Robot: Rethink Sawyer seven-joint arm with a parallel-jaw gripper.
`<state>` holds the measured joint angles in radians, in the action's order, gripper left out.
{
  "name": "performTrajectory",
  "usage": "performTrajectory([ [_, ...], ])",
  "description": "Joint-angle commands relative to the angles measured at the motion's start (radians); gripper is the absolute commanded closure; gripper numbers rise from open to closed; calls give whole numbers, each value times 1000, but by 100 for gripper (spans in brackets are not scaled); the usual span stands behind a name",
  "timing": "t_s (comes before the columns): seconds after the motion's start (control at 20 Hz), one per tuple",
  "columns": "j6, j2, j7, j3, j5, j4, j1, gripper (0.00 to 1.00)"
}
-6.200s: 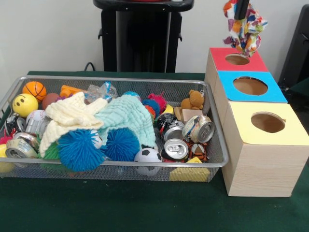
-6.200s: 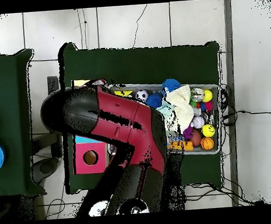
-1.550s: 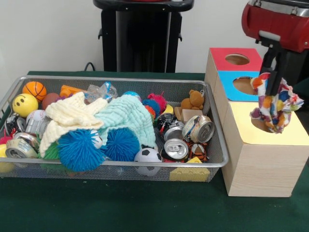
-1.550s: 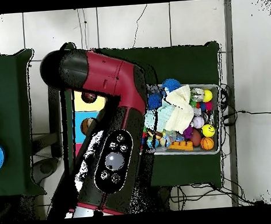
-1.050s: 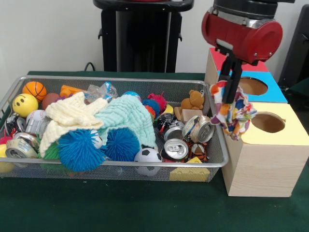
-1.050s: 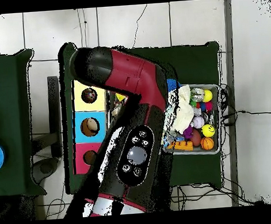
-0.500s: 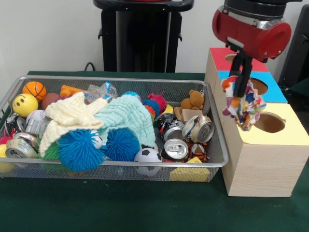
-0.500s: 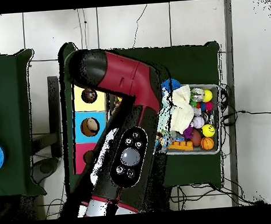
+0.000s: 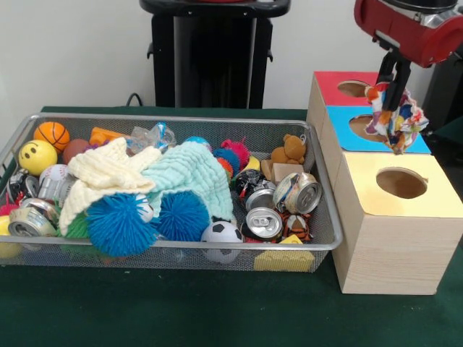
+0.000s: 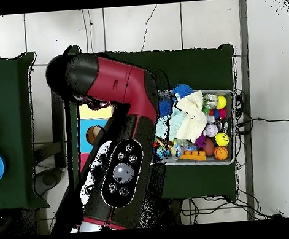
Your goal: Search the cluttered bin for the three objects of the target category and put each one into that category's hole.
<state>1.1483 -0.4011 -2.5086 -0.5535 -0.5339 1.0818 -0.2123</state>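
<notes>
Cloth (image 9: 396, 119), multicoloured: soft, light, limp; hung pinched at its top by gripper (image 9: 391, 87) over box (image 9: 394, 238).

**No legible text**

No word, brand, number or sign can be read in either view. Markings are seen on the crushed cans (image 9: 296, 194) at the right end of the wire bin (image 9: 329, 238), but nothing can be made out.
</notes>
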Motion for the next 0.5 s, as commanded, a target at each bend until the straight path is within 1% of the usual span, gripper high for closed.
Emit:
performTrajectory([
  [0.05, 102, 13, -301, 20, 2, 1, 31, 100],
  [0.15, 109, 18, -290, 21, 9, -2, 41, 100],
  [0.4, 21, 21, -249, 18, 25, 43, 51, 100],
  [0.5, 9, 19, -245, 19, 24, 47, 52, 100],
])
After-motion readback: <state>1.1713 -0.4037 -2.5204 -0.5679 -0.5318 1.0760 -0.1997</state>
